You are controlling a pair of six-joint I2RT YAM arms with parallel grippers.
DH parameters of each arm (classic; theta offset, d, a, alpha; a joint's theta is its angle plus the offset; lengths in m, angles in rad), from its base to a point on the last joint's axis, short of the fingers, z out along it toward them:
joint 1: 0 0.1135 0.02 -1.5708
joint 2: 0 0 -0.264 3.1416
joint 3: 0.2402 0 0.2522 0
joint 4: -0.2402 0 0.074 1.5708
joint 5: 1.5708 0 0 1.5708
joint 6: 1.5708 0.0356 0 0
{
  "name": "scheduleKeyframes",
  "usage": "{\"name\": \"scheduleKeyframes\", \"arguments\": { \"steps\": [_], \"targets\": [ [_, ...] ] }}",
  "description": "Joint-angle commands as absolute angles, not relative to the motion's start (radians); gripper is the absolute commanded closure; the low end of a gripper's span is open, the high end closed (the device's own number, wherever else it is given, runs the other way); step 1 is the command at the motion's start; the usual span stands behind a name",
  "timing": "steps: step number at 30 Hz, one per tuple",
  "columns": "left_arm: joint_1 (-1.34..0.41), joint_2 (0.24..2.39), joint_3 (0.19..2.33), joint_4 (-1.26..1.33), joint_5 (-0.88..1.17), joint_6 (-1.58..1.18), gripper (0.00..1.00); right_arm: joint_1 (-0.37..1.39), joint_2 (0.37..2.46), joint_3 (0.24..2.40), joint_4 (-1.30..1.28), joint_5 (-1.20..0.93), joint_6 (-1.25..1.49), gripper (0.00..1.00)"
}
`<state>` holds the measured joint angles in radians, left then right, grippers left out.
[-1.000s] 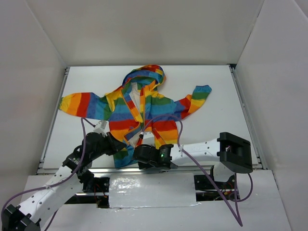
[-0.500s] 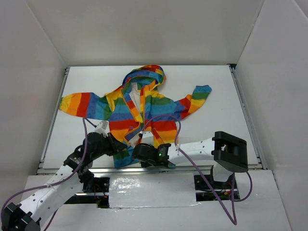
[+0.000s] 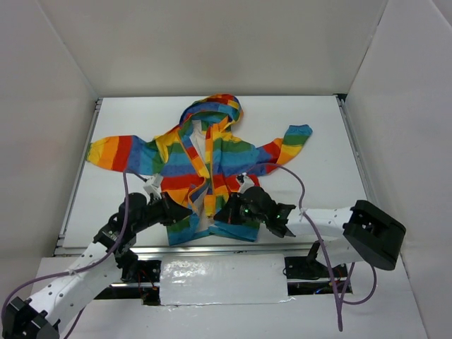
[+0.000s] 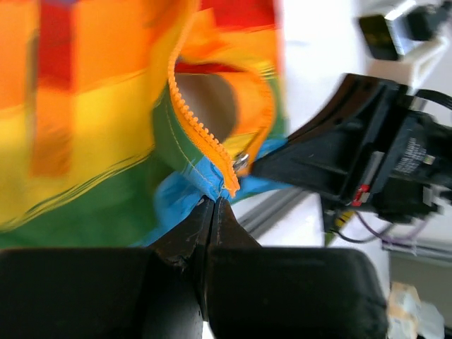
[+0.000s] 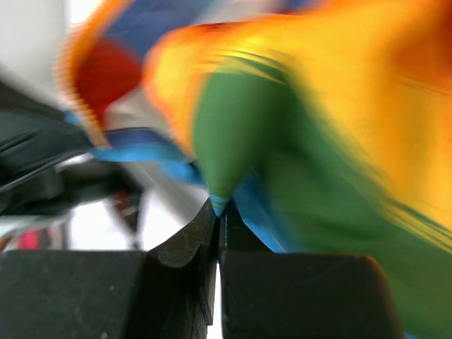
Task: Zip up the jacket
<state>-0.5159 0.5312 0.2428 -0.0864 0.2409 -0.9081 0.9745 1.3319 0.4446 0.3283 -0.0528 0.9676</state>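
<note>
Here, one jacket, two grippers: left gripper and right gripper both clamped on it

Table: we see a white table, bare toward 3 o'clock.
On it: the rainbow-striped jacket, front up, hood at 12 o'clock, sleeves spread to 9 and 3, hem at 6.

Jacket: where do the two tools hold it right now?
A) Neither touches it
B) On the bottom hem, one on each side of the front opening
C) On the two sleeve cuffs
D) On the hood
B: the left tool and the right tool are each shut on the blue bottom edge of the jacket, either side of its orange zipper.
</note>
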Motion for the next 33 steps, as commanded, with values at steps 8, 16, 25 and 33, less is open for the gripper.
{"name": "scheduleKeyframes", "arguments": {
  "steps": [8,16,25,33],
  "targets": [
    [-0.517,0.509,0.274,0.342,0.492,-0.851,1.00,0.801,1.261,0.362,0.894,-0.551,0.902,1.00],
    [-0.517,0.598,0.308,0.308,0.443,-0.833,1.00,0.853,1.191,0.523,0.481,-0.355,0.565,0.98],
    [-0.517,0.606,0.360,0.212,0.394,-0.784,1.00,0.907,1.161,0.647,0.222,0.077,0.387,1.00],
    [-0.517,0.607,0.385,0.224,0.410,-0.770,1.00,0.894,1.051,0.402,0.649,-0.155,0.420,1.00]
  ]
}}
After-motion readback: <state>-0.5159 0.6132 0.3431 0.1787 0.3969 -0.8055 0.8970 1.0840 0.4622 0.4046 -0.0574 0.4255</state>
